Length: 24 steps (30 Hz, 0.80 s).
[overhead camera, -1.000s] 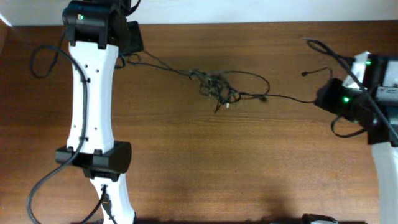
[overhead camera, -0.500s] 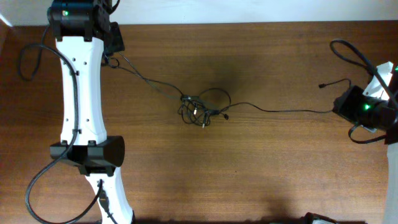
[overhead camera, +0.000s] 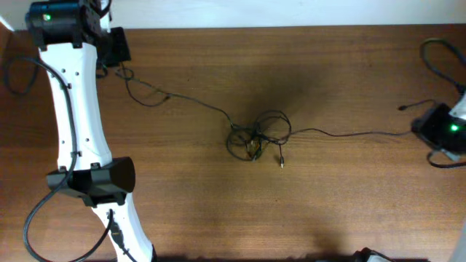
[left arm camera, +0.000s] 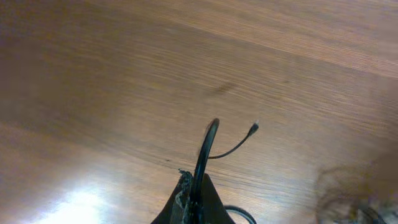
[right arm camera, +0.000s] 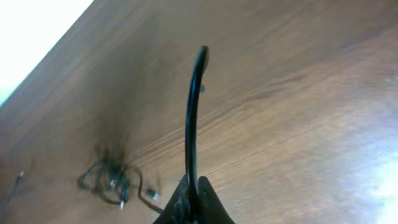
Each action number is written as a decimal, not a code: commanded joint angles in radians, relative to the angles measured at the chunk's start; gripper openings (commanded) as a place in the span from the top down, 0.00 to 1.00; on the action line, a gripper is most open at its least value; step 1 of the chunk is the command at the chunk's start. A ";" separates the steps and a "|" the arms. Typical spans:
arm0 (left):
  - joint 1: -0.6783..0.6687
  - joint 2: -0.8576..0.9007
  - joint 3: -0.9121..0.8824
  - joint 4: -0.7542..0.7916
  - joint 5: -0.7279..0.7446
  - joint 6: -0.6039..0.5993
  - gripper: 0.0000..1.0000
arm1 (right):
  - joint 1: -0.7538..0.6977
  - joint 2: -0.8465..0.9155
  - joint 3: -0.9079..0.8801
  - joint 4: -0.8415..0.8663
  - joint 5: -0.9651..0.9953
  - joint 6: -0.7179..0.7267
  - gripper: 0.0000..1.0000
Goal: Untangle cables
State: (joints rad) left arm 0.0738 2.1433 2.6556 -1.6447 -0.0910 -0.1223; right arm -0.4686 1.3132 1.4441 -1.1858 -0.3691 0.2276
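Note:
The cables form a small knotted clump (overhead camera: 258, 136) of thin black wire at mid-table, with a loose plug end (overhead camera: 281, 163) beside it. One strand (overhead camera: 182, 100) runs up-left to my left gripper (overhead camera: 119, 62) at the far left corner. Another strand (overhead camera: 349, 133) runs right to my right gripper (overhead camera: 428, 129) at the right edge. In the left wrist view my left gripper (left arm camera: 194, 194) is shut on a black cable (left arm camera: 208, 140). In the right wrist view my right gripper (right arm camera: 192, 198) is shut on a black cable (right arm camera: 194, 106), with the clump (right arm camera: 111, 178) below left.
The brown wooden table (overhead camera: 291, 211) fills the view. The white left arm (overhead camera: 73, 124) lies along the left side with its thicker black cabling (overhead camera: 33, 218). A loose cable tip (left arm camera: 253, 128) hangs in the air from the left gripper.
Both arms have pulled apart, left gripper going left and right gripper going right, each with its strand. The strands have stretched out and the clump has shifted towards the front.

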 commanded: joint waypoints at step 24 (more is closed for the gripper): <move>-0.267 0.043 -0.003 -0.043 0.334 0.232 0.00 | 0.455 0.355 0.235 -0.083 0.119 -0.014 0.01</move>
State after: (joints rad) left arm -0.1936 2.2223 2.6289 -1.6844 0.1993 0.0402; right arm -0.0139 1.6764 1.6596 -1.2617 -0.2623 0.2249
